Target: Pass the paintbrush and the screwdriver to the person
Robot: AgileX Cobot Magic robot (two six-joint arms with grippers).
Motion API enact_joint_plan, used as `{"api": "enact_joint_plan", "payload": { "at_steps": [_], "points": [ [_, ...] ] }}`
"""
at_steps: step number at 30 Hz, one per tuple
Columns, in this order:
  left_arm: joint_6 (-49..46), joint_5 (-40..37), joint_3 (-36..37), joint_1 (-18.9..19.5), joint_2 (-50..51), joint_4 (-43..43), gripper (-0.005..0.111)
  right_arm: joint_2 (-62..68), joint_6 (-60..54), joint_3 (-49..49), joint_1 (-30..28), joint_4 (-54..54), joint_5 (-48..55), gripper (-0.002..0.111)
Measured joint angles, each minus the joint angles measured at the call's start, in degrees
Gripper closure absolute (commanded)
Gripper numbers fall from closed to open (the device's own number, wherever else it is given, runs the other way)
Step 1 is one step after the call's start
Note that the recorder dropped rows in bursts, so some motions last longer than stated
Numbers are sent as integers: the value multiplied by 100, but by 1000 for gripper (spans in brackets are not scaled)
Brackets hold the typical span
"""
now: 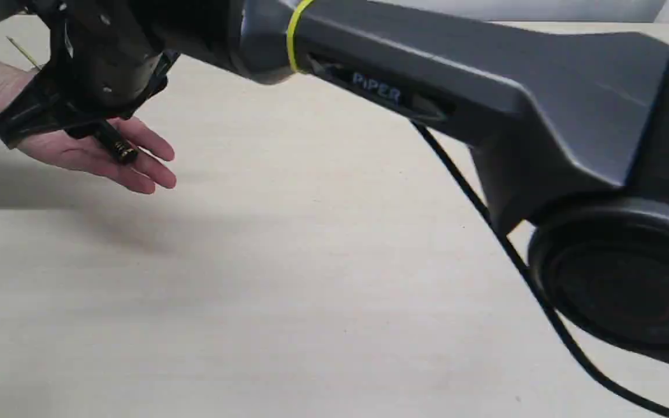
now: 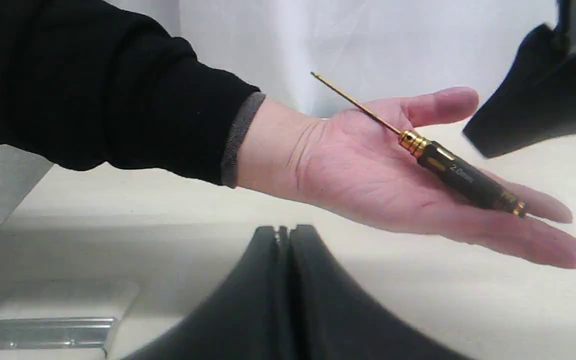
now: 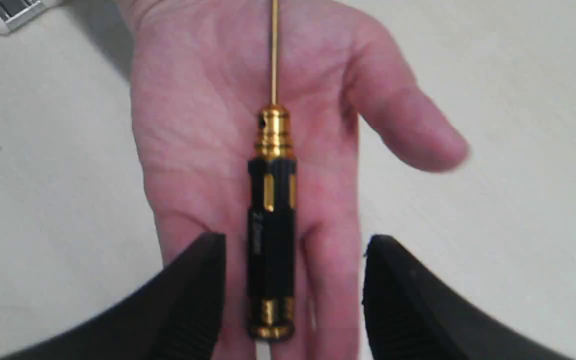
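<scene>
A robotics lab, it seemed: pale wooden tabletop (image 1: 311,290), white backdrop (image 2: 368,40) (quite plain), grey robot arm (image 1: 485,64) marked PiPER.

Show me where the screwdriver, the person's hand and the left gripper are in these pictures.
screwdriver (image 3: 271,235), right wrist view, on the black handle.
person's hand (image 2: 368,175), left wrist view, on the open palm.
left gripper (image 2: 283,231), left wrist view, where its closed fingertips meet.

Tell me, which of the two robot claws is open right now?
The right gripper, by the person's hand: its jaws stand apart, the screwdriver lying free on the palm. The left gripper is pressed shut, holding nothing.
</scene>
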State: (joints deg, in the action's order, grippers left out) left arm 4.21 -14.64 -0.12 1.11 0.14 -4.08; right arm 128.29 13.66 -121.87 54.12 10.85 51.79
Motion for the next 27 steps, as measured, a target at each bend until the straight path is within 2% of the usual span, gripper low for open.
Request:
{"api": "enact_joint_plan", "payload": {
  "at_steps": [2, 6, 10, 15, 20, 27],
  "points": [
    [0, 0, 0, 0, 0, 0, 107, -271, -52, 0, 0, 172, 441, 73],
    [0, 0, 0, 0, 0, 0, 107, -982, -72, 0, 0, 659, 1492, 104],
    [0, 0, 0, 0, 0, 0, 107, -1763, -72, 67, 0, 826, 1657, 104],
    [0, 0, 0, 0, 0, 0, 107, -3113, -72, 988, 0, 757, 1141, 104],
    [0, 0, 0, 0, 0, 0, 107, -4368, -72, 2850, 0, 823, 184, 104],
    [0, 0, 0, 0, 0, 0, 107, -6070, -72, 6120, 0, 889, -1774, 104]
  ]
}}
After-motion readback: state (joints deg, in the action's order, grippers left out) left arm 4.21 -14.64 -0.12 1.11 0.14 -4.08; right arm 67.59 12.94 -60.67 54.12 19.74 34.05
